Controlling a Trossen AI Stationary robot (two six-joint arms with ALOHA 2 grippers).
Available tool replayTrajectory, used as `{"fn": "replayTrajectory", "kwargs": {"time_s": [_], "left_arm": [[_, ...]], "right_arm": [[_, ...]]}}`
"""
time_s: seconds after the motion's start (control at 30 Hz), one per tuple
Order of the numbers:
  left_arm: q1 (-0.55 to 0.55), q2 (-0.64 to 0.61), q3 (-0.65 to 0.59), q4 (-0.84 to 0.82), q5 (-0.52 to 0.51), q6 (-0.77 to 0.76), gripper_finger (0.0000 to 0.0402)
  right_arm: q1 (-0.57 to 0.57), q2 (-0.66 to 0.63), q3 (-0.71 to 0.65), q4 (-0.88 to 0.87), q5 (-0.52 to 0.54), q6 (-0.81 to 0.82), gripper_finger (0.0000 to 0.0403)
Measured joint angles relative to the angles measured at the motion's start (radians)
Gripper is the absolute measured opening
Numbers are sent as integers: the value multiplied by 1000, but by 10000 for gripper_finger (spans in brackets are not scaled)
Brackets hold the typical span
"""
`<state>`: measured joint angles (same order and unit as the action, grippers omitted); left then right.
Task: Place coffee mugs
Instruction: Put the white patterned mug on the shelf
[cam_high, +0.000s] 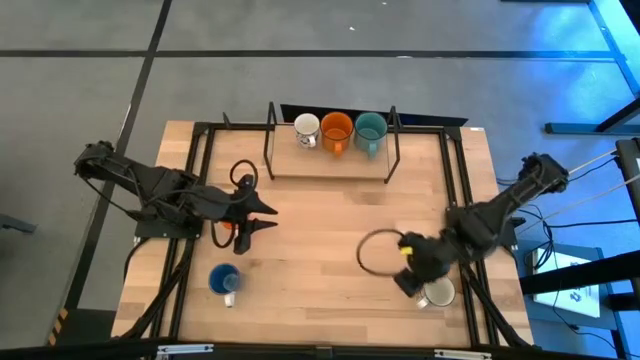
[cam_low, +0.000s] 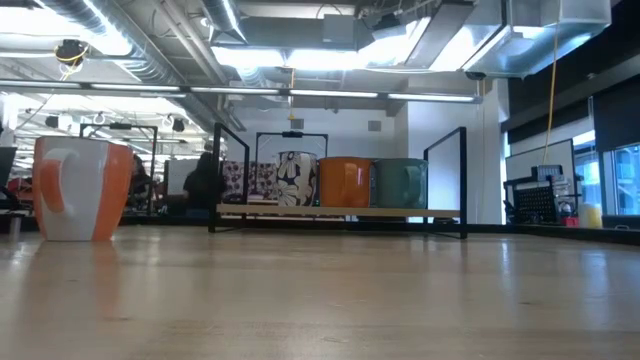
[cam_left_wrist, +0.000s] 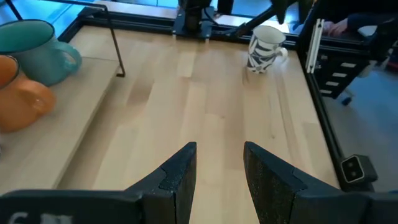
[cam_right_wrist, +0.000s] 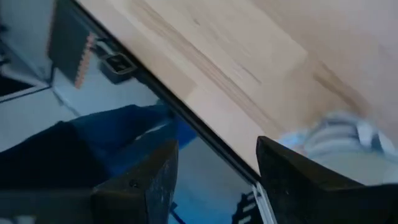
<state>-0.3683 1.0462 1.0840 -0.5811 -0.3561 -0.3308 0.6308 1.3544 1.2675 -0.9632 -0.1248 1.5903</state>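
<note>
Wooden table (cam_high: 330, 225) carries a black wire rack (cam_high: 330, 150) at its far edge, where a white patterned mug (cam_high: 307, 130), an orange mug (cam_high: 337, 130) and a teal mug (cam_high: 370, 131) stand in a row, while a blue mug (cam_high: 224, 280) and a striped white mug (cam_high: 437, 292) wait near the front edge. We see the left gripper (cam_high: 262, 218) parted and empty over bare wood, and the right gripper (cam_high: 412, 272) also wide and empty, just beside the striped white mug. We judge these mugs stiff, glazed, rather slippery and breakable, so we would pinch the rim wall or the handle firmly.

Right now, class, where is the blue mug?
In the high view the blue mug stands alone near the table's front-left edge, just below the left gripper and apart from the three mugs on the rack.
</note>
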Motion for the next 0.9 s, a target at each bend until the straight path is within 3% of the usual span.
{"fn": "replayTrajectory", "kwargs": {"time_s": [0.37,0.7,0.9], "left_arm": [[0,0,0,-2,-1,23,128],[0,0,0,-2,-1,24,128],[0,0,0,-2,-2,24,128]], "right_arm": [[213,133,0,-142,21,291,202],[227,249,-2,-223,84,362,202],[227,261,-86,-105,63,378,202]]}}
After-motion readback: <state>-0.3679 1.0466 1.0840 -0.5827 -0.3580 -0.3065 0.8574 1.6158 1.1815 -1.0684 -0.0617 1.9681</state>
